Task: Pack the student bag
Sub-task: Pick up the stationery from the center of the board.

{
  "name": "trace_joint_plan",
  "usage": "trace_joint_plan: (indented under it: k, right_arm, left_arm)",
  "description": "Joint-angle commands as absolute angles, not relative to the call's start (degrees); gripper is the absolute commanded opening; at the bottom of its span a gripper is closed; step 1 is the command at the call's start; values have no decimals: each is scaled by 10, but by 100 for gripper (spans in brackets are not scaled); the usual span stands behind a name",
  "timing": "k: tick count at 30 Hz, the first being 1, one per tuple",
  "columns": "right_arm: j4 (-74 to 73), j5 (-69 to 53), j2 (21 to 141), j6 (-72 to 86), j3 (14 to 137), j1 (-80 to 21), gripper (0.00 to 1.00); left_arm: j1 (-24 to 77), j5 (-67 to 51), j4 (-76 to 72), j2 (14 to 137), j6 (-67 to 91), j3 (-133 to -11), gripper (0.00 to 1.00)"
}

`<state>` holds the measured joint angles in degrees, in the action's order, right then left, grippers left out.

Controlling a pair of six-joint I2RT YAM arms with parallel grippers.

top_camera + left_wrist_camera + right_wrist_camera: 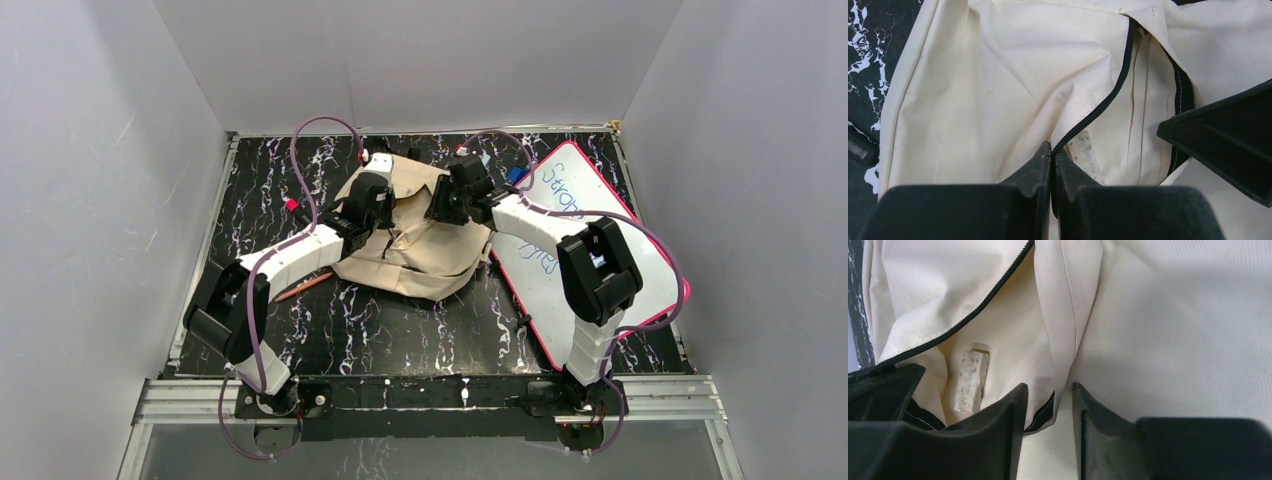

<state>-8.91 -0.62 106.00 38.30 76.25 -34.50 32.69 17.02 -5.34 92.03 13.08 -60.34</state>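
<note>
Here the student bag (420, 258) lies flat on the black marbled table (400, 335), with both arms reaching onto it from the near side. The left gripper (1051, 150) is clamped tight on the bag's black zipper (1108, 95), pinching the edge where the opening begins. The right gripper (1048, 395) sits over the other side of that opening. Its jaws stand apart, astride a fold of the cream fabric, and I cannot tell whether they press on it. Inside the bag's opening, just beside that fold, lies a small speckled white block (969, 382). Just beside the bag's right edge is a pink-framed whiteboard (550, 300) with blue writing, partly under the right arm. Off the bag's left side, near the left arm, a thin reddish pencil (300, 288) lies on the table.
</note>
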Motion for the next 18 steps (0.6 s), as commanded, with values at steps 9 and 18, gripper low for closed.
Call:
trace_joint_plan:
  k: [9, 18]
  right_arm:
    - [-81, 111, 993, 310, 784, -342, 0]
    - [-100, 129, 990, 258, 806, -340, 0]
  left_arm:
    - [315, 158, -41, 876, 133, -638, 7]
    - [311, 132, 17, 790, 174, -641, 42]
